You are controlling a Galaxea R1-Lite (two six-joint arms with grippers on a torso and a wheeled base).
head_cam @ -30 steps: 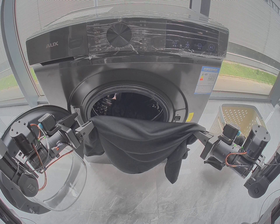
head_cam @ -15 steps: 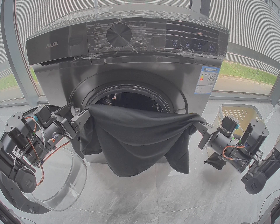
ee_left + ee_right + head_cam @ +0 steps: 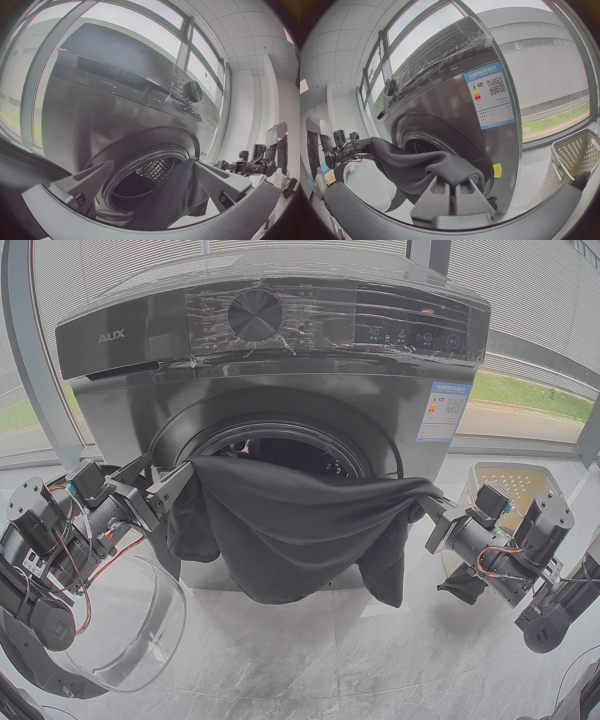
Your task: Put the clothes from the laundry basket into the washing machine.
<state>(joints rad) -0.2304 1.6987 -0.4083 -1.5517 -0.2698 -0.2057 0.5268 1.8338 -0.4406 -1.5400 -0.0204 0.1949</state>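
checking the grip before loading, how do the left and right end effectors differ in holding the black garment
The left end effector is open, the black garment hanging off one finger; the right end effector is shut, pinching it. The left sits by the open door, the right by the laundry basket. Both hold it before the drum opening.
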